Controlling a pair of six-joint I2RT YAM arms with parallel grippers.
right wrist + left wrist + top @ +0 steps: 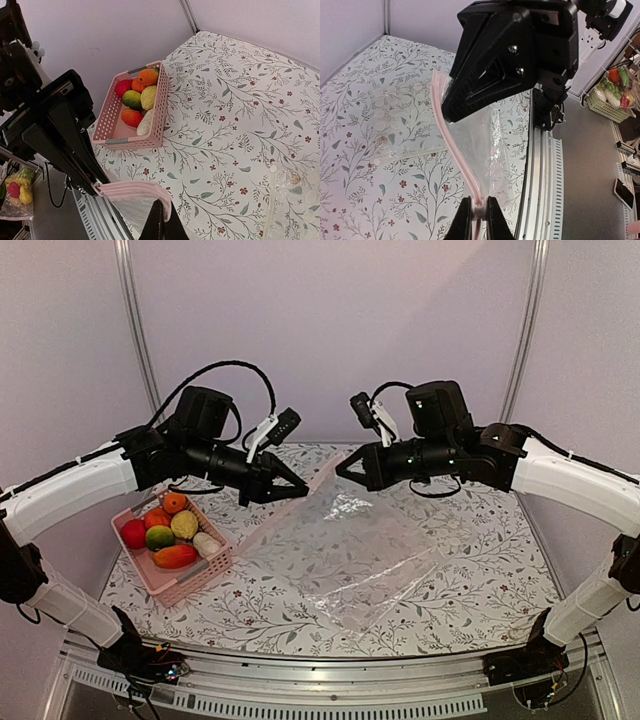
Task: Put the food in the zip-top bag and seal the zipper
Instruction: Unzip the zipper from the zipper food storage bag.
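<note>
My table (500, 560) wears a pale cloth printed with grey leaves and small red flowers, closed in by plain pale walls (330, 320). Nearest me, the top view gives the large transparent crinkly zip-top bag (370, 560) hanging from the two grippers, with its far edge lifted well off the surface. Left of it and apart from it sits the pink plastic basket (192, 585) with latticed sides. All the food (175, 557) I can see on the table is inside it: small toy pieces in red, orange, green and yellow, plus a white one. Further back the two arms meet over the bag's raised edge, but from above I cannot read the fingers.

The wrist cameras settle that. The left gripper (479, 212) is pinched almost closed on the zipper (452, 147), a narrow pinkish closure strip. It rises from between my left fingers in a curve toward the other arm's black tip, with clear film hanging beside it. The right gripper (161, 217), seen from its own camera, is fully closed with the end of that same strip folded against its fingers. The left arm's dark tip meets the strip just beyond.

Only the right wrist view shows the basket from the side, well past the strip, with the food bunched toward its far end. The left wrist view picks up the faint white dots of a separate clear thing on the cloth, which the top view does not resolve
</note>
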